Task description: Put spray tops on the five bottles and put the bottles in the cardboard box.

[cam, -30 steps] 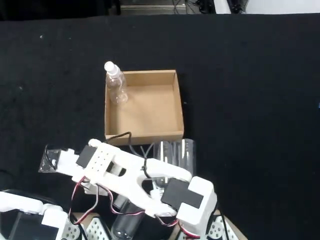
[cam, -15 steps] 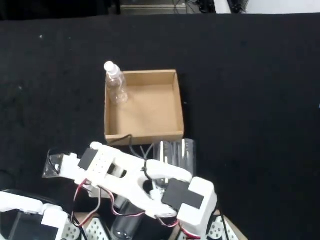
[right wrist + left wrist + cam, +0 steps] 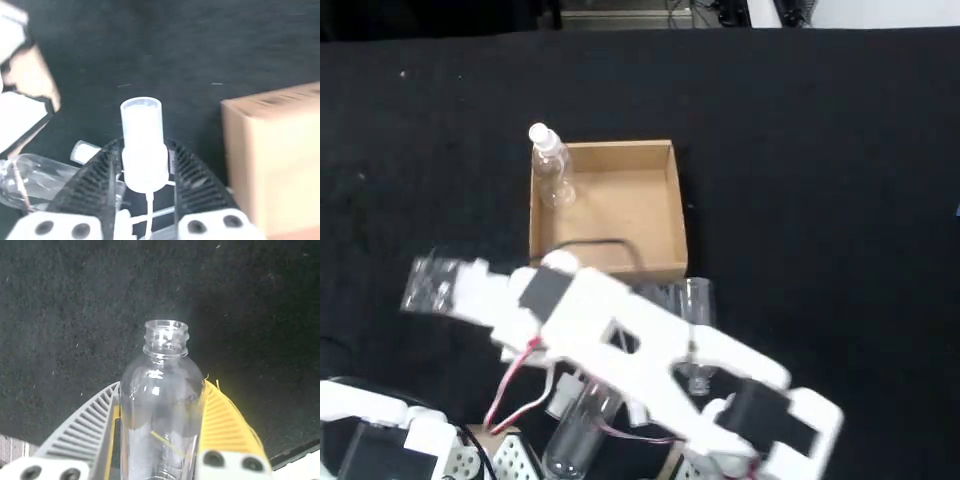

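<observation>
My right gripper (image 3: 145, 147) is shut on a white spray top (image 3: 143, 145), whose tube hangs down between the fingers. In the high view this gripper (image 3: 432, 282) hangs over the mat, left of the cardboard box (image 3: 605, 268). My left gripper (image 3: 162, 390) is shut on a clear bottle (image 3: 161, 390) with an open neck; another bottle (image 3: 575, 435) lies at the front edge in the high view. One bottle with a spray top (image 3: 551, 165) stands in the box's far left corner. Two or three more clear bottles (image 3: 682, 300) lie in front of the box.
The right arm (image 3: 650, 350) stretches across the front of the table, over the loose bottles. The left arm's base (image 3: 370, 425) sits at the front left. Black mat (image 3: 820, 200) covers the table to the right of and behind the box.
The right arm has risen and stretched out, carrying the spray top up and away from the front edge. The left arm and its bottle have stayed put.
</observation>
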Controlling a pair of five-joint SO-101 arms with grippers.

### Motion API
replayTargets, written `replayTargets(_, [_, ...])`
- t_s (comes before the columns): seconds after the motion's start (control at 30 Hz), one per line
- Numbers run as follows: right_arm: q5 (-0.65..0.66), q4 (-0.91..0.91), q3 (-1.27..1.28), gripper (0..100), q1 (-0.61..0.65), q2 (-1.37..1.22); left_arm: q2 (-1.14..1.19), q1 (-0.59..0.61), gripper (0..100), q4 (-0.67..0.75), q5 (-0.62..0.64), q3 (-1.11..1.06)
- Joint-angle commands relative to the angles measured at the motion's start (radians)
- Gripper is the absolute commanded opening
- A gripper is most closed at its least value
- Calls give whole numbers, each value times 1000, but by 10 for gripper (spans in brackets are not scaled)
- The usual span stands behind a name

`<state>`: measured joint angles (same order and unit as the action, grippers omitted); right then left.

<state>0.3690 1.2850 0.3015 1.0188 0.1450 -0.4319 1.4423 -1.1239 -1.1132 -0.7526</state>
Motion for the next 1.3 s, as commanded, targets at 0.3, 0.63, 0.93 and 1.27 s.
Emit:
replayTargets(0.3, [-226,-11,-225,11,-249,526,-20,-315,41,-203,307,257])
replayTargets(0.63, [-328,-31,-412,11,-459,661,-227,-535,41,-236,503,259])
replayTargets(0.93, [-454,-146,-518,11,-568,654,-618,-1003,41,-236,775,208])
replayTargets(1.27, [-635,-169,-495,11,-727,671,-809,-1495,41,44,951,39])
